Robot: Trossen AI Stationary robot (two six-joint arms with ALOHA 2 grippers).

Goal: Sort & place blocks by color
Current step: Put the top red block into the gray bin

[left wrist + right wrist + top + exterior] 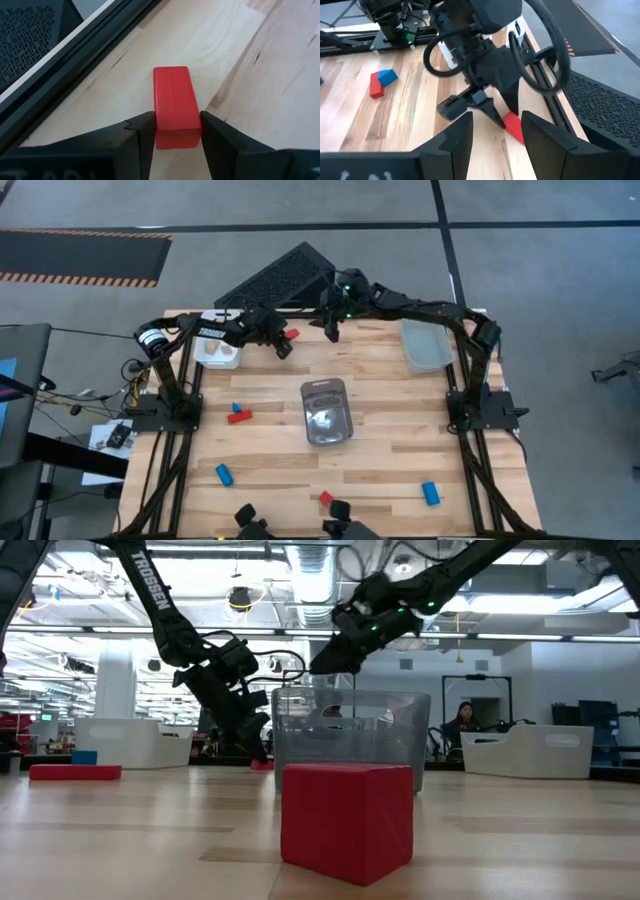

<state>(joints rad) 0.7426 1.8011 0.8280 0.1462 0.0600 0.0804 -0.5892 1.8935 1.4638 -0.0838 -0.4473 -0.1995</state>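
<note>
The left tool [284, 346] is down at the far edge of the bench [400, 440], its two fingers [142, 135] set narrowly on either side of a red block [172, 107] that lies flat on the wood; they look to be touching its sides, though whether the grip is firm I cannot tell. The right tool [330, 330] hangs just beside it, fingers parted and holding nothing. By my judgement the sorting is barely begun. The white tray [218, 352] on the far left seems to hold a few pale wooden pieces, and the clear tub [327, 412] in the middle and the tray [425, 345] on the far right show no coloured blocks that I can make out. Loose on the bench are a red and blue pair [238, 414] at the left, a blue block [223, 474] nearer the front, a red cube [325, 498] at the front edge and another blue block [430, 493] at the right. The left wrist view shows best how the fingers sit against the block; from above the block is only a red speck [291, 335] beside the arm. The low view shows the red cube [347, 820] large but hides the grip.
</note>
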